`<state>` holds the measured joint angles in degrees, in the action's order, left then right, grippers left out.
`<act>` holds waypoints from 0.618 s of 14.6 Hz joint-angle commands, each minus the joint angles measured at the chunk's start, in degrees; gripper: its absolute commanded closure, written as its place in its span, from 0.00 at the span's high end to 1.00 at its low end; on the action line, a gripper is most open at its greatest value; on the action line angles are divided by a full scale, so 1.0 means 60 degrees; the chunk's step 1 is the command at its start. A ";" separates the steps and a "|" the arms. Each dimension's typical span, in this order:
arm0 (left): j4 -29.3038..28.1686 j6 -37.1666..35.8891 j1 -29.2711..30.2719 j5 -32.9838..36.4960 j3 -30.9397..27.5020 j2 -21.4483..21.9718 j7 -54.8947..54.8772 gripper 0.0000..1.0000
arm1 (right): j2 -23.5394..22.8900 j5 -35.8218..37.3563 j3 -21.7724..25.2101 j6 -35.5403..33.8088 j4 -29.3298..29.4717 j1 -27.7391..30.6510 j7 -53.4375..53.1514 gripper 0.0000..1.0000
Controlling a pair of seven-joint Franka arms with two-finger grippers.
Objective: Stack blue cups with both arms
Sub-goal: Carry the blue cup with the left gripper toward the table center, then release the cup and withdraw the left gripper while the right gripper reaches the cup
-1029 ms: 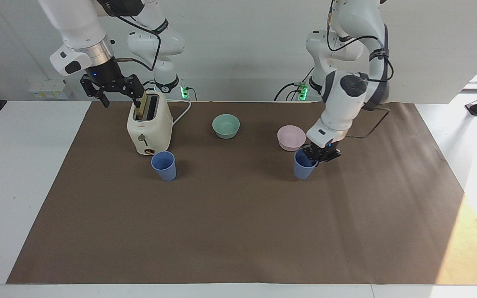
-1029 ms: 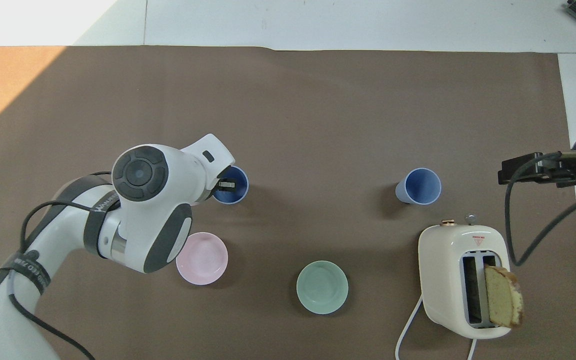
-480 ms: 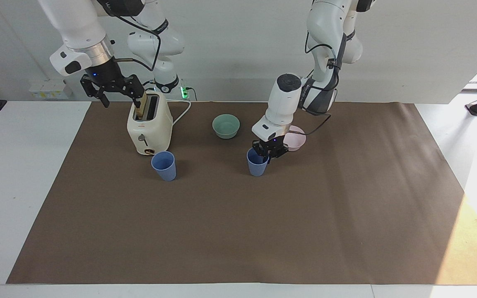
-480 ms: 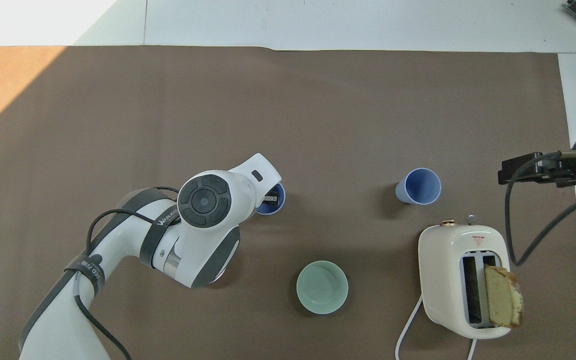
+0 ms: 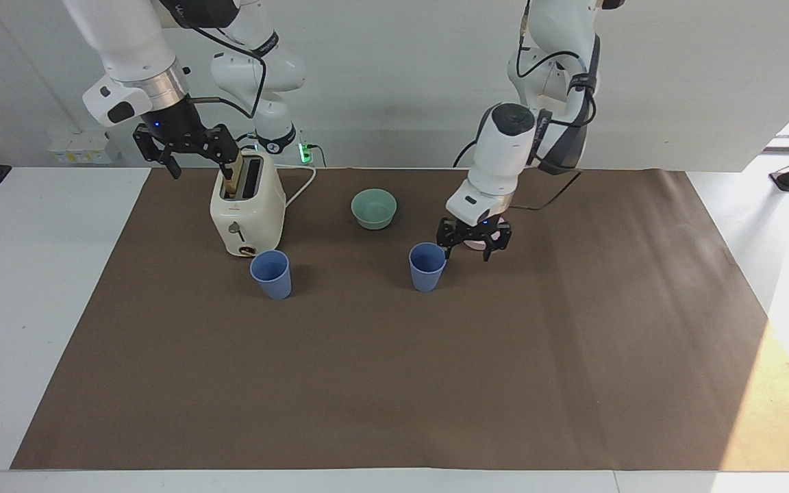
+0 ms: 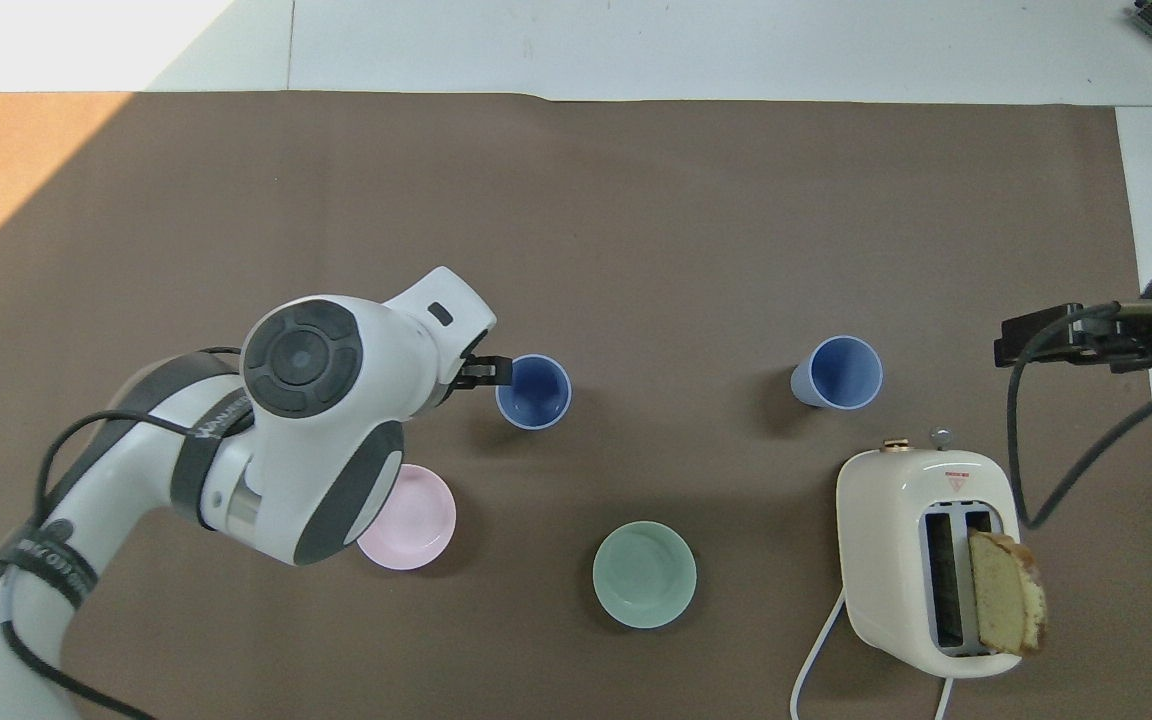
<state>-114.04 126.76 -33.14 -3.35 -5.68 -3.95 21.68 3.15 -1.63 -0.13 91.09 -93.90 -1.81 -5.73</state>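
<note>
My left gripper (image 5: 474,241) is open, fingers spread, empty, hanging just beside the blue cup (image 5: 427,266) near the table's middle, on the side toward my left arm's end. No contact that I can see; it sits beyond the pink bowl (image 6: 414,520) (bowl mostly hidden behind it in the facing view). That cup stands upright on the brown mat (image 5: 394,383), mouth up.

The second blue cup (image 5: 272,274) is also upright, well apart from the first, toward my right arm's end, just beside the toaster (image 5: 246,208) and farther from me than it. Cups not stacked yet.

My right gripper (image 5: 189,147) waits up over the toaster's outer edge, fingers open, holding nothing. A bread slice (image 6: 1007,593) sticks out of one toaster slot.

The mint-green bowl (image 5: 374,207) sits between toaster and pink bowl, nearer to me than both cups.
</note>
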 commanded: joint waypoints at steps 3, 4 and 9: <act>0.0093 -0.1144 0.1915 -0.0012 0.0052 0.1244 -0.2099 1.00 | -0.0245 -0.0240 -0.0051 0.1966 -0.1836 0.0156 -0.0115 1.00; 0.0414 -0.1537 0.2311 -0.0012 0.0052 0.1274 -0.2758 1.00 | -0.0536 -0.0240 -0.0066 0.2319 -0.1985 0.0127 -0.0130 1.00; 0.2406 -0.3619 0.3748 -0.0012 0.0052 0.1142 -0.4811 1.00 | -0.1506 -0.0240 -0.0066 0.3682 -0.2496 -0.0034 -0.0145 1.00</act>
<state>-104.42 109.30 -13.98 -3.34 -6.12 3.86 -2.63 -6.15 -1.64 -0.32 109.82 -106.68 -2.01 -5.77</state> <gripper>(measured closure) 0.000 0.000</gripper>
